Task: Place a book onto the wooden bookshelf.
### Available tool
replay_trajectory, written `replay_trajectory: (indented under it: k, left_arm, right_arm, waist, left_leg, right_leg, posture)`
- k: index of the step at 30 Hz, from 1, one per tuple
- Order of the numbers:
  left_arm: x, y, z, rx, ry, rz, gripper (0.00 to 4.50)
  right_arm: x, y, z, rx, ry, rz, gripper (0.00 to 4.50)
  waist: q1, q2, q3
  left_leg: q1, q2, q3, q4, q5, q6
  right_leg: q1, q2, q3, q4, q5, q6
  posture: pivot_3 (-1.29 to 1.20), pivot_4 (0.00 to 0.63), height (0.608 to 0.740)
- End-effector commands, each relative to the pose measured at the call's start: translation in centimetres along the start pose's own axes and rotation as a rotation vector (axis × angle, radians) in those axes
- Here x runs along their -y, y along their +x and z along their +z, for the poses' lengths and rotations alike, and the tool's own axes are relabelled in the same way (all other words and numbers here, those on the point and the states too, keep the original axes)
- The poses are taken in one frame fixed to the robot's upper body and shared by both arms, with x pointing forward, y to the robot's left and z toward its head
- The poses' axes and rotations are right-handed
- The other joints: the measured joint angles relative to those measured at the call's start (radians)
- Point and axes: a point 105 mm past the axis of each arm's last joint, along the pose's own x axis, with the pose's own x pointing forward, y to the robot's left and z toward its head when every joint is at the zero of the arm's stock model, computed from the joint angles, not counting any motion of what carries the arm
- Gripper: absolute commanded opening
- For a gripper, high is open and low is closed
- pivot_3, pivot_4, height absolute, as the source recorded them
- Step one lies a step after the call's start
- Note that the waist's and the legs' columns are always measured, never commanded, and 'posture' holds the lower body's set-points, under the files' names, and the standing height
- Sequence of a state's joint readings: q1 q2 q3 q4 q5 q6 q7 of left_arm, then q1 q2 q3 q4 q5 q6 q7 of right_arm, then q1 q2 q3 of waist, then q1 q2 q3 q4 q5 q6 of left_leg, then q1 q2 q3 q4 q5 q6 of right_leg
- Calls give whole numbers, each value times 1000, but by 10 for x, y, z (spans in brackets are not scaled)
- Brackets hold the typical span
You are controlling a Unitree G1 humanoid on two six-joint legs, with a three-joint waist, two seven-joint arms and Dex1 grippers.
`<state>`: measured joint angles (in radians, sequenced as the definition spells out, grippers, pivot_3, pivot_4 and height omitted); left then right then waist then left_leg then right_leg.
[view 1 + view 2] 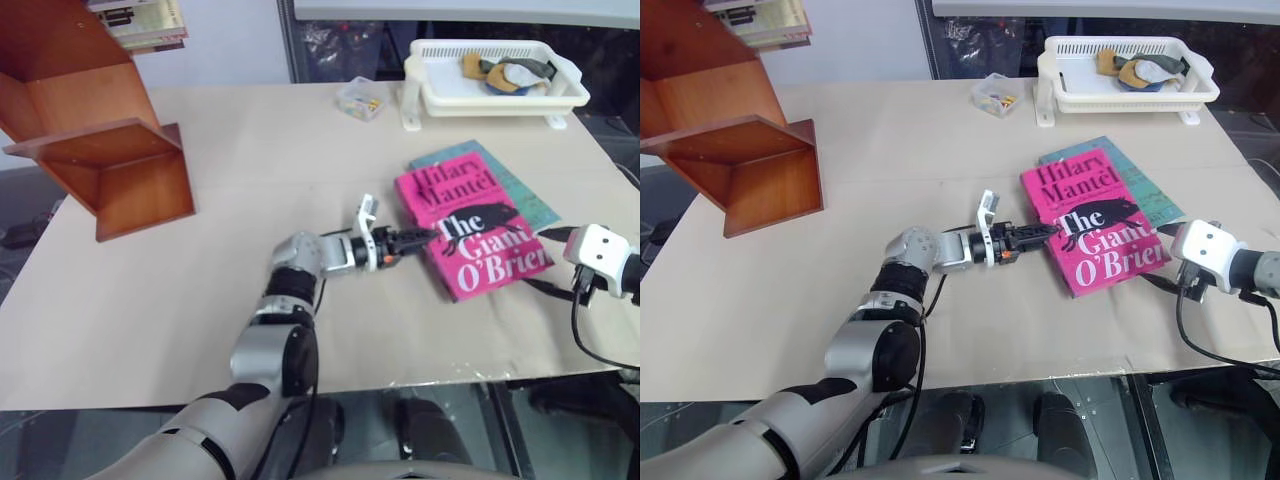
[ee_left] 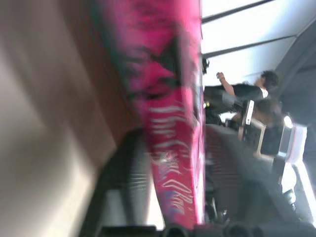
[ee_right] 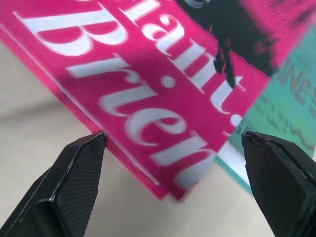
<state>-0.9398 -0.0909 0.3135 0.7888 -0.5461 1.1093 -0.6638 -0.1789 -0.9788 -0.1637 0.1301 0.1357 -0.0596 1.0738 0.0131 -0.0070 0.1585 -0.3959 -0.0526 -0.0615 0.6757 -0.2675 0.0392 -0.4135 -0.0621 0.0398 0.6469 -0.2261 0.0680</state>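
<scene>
Lying flat near the worktop's right edge, the thick bright pink book (image 1: 468, 232) overlapped a thinner teal book (image 1: 520, 190). The left end effector (image 1: 1040, 235) pinched its left edge, partly open. The right end effector (image 3: 173, 163), wide open and empty, should close squarely on the near corner before lifting toward the reddish-brown wooden bookshelf (image 1: 95, 140).

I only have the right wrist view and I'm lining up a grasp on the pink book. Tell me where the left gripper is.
Observer: The left gripper is at the book's left long edge, about midway along it, reaching in from the middle of the table.
Operator: Say what stands beyond the book.
Observer: A white basket tray sits at the table's far edge, apart from the book.
Operator: Locate the shelf.
Observer: The wooden bookshelf stands at the table's far left, well apart from the book.
</scene>
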Motion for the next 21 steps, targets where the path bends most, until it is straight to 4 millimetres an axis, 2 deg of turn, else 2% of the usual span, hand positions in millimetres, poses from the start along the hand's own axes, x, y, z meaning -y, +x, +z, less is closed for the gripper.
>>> replay_trajectory:
  k: [1, 12, 21]
  left_arm:
    - [5, 3, 12, 58, 1, -19, 2383]
    - [-5, 3, 49, 293, -94, 7, 2383]
    - [8, 11, 48, 297, -104, -86, 2383]
  right_arm:
    - [7, -2, 9, 24, -41, -22, 4500]
    - [7, -4, 7, 16, -46, -23, 4500]
    - [7, -4, 7, 13, -47, -24, 4500]
  waist:
    - [-1, 0, 0]
    - [-3, 0, 0]
    - [-2, 0, 0]
  left_leg:
    - [0, 0, 0, 0, 0, 0]
    - [0, 0, 0, 0, 0, 0]
    - [0, 0, 0, 0, 0, 0]
  right_leg:
    - [0, 0, 0, 0, 0, 0]
    - [0, 0, 0, 0, 0, 0]
    - [0, 0, 0, 0, 0, 0]
  posture:
    - [0, 150, 740]
    - [0, 150, 740]
    - [0, 150, 740]
